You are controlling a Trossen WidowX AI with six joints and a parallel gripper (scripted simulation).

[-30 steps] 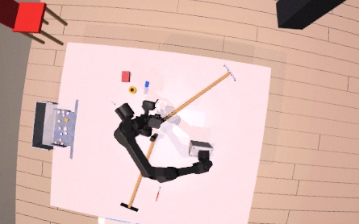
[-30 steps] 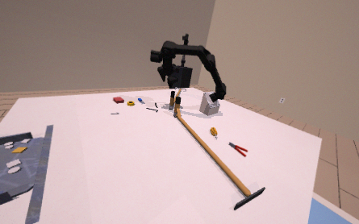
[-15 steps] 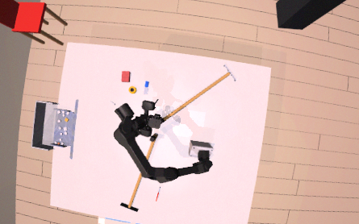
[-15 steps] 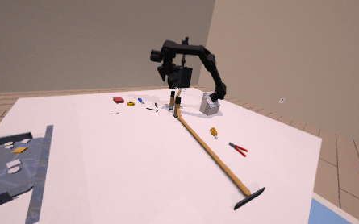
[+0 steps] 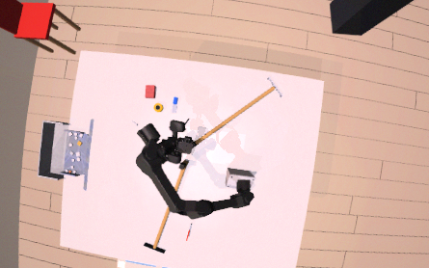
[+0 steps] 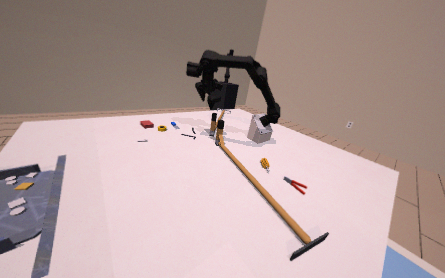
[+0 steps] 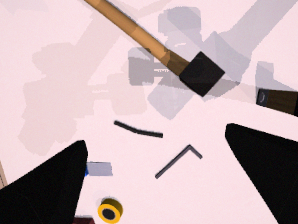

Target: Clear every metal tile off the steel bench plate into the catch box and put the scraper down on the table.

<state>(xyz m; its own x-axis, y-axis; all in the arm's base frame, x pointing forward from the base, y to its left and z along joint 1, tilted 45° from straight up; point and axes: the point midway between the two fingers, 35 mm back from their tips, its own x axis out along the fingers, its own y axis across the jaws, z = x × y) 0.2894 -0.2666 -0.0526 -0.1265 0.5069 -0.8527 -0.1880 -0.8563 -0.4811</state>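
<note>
Jaws wide, nothing between them. Top view: long scraper (image 5: 161,228) (image 6: 265,192) (image 7: 286,102) lying on the surface (image 5: 111,212) (image 6: 125,200) (image 7: 45,187), tiles (image 5: 77,153) (image 6: 17,203) still to be cleared from the bench plate (image 5: 86,145) (image 6: 32,215) into the catch box (image 5: 48,149). Exterior: scraper ungripped, tiles scattered over the plate. Wrist: probably the scraper's butt at right, cropped. Left to do: grasp, sweep, lay down, release.
</note>
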